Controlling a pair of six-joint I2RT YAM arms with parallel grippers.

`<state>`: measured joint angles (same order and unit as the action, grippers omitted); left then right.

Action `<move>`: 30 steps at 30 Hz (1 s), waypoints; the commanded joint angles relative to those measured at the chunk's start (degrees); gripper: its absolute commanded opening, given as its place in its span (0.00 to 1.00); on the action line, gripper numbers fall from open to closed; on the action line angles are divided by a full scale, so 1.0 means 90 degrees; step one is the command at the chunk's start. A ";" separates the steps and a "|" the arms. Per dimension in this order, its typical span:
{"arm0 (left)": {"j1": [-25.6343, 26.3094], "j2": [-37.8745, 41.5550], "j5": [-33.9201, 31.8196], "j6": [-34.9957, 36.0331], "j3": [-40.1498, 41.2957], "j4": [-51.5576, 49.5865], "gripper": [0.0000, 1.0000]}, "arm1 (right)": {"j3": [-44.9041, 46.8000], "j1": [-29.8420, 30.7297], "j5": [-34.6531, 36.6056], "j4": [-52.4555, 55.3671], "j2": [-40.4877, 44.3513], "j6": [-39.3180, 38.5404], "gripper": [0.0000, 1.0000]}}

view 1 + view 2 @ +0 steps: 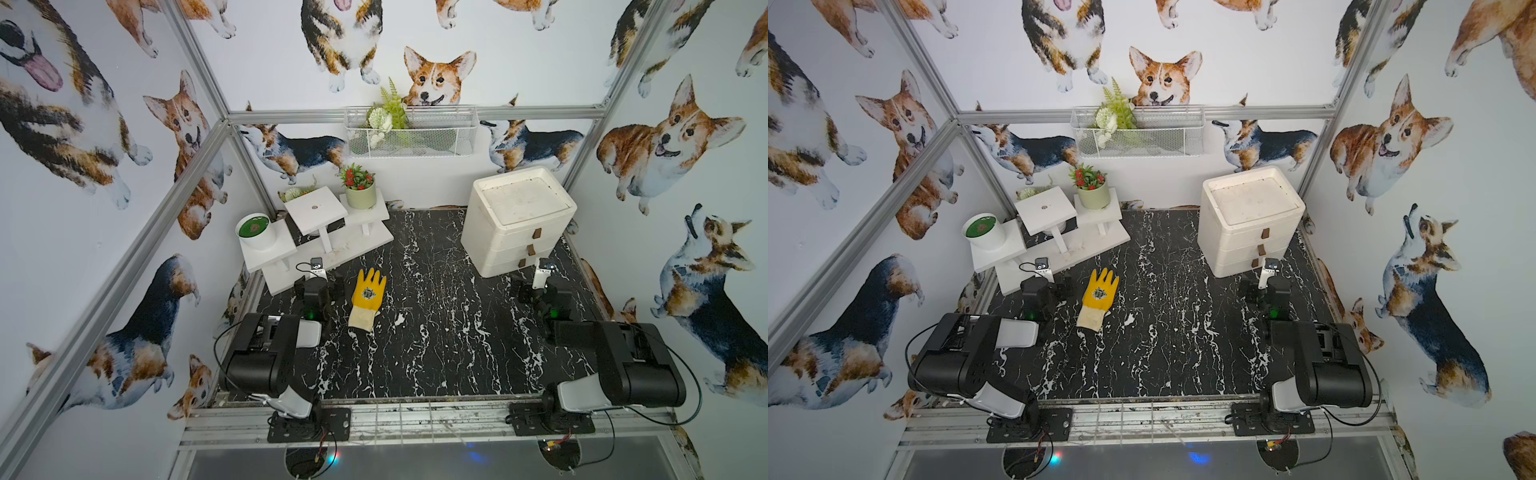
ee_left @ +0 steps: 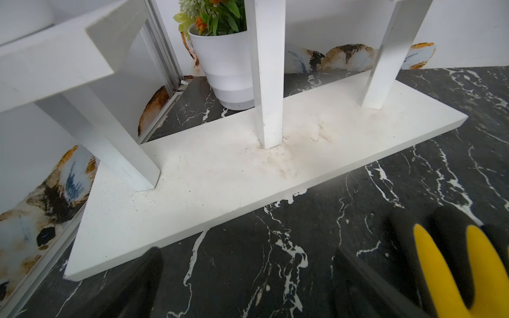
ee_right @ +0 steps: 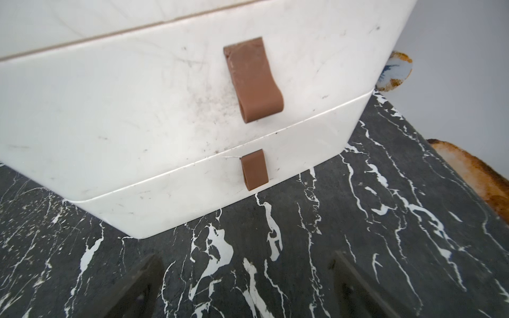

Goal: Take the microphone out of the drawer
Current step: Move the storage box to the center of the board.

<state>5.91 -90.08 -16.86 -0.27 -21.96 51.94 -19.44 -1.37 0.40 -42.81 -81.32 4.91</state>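
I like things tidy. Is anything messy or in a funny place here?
A yellow glove lies flat on the black table, with nothing else like it around. The white plant stand has brownish dirt on its base around the middle post, and the drawer unit has a scuffed front. Nothing looks spilled or tipped over.

tabletop [image 1: 436, 332]: black marble | on it: drawer chest [image 1: 515, 216], stand [image 1: 345, 246], glove [image 1: 368, 297]
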 commanded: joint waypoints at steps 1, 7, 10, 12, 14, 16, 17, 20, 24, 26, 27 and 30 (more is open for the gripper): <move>-0.0003 0.0053 -0.0011 -0.0031 0.0056 0.0185 1.00 | -0.0091 0.0019 0.0411 0.0230 0.0321 0.0151 1.00; 0.0250 0.0281 -0.0458 0.0130 0.0290 0.0487 1.00 | -0.0338 0.0075 0.0878 0.2024 0.1735 0.0837 1.00; 0.0573 0.0768 -0.0886 0.0350 0.0122 -0.0146 1.00 | -0.0536 0.0075 0.1096 0.3340 0.2873 0.1828 1.00; 0.0648 0.1224 -0.1082 0.0348 -0.0129 -0.0993 1.00 | -0.0715 0.0055 0.1157 0.4184 0.3545 0.2559 1.00; 0.0671 0.1737 -0.1194 0.0097 -0.0350 -0.1739 1.00 | -0.0890 -0.0004 0.0616 0.4694 0.4141 0.2592 1.00; 0.0671 0.2246 -0.1148 -0.0381 -0.0631 -0.2663 1.00 | -0.1217 -0.0014 0.0317 0.5185 0.4472 0.2622 1.00; 0.0676 0.2483 -0.1061 -0.0751 -0.0843 -0.3244 1.00 | -0.1504 -0.0014 0.0193 0.5543 0.4531 0.2606 1.00; 0.0691 0.2948 -0.0902 -0.1712 -0.1255 -0.4449 1.00 | -0.2488 -0.0014 -0.0161 0.6558 0.4338 0.2468 0.98; 0.0750 0.3518 -0.0571 -0.2776 -0.1325 -0.5252 1.00 | -0.4402 0.0087 -0.0674 0.8137 0.3286 0.2031 0.85; 0.0765 0.3778 -0.0375 -0.3310 -0.1294 -0.5525 1.00 | -0.5191 0.0266 -0.0597 0.8731 0.2746 0.1967 0.83; 0.0769 0.3901 -0.0196 -0.3574 -0.1274 -0.5638 1.00 | -0.5644 0.0404 -0.0596 0.9048 0.2439 0.1949 0.83; 0.0778 0.4153 0.0498 -0.4052 -0.1342 -0.6097 1.00 | -0.6689 0.0697 -0.0815 0.9694 0.1589 0.2014 0.80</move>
<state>12.78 -54.35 -19.59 -28.01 -33.50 4.60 -72.62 3.01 -3.95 32.18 -61.73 23.92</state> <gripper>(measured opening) 0.998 0.807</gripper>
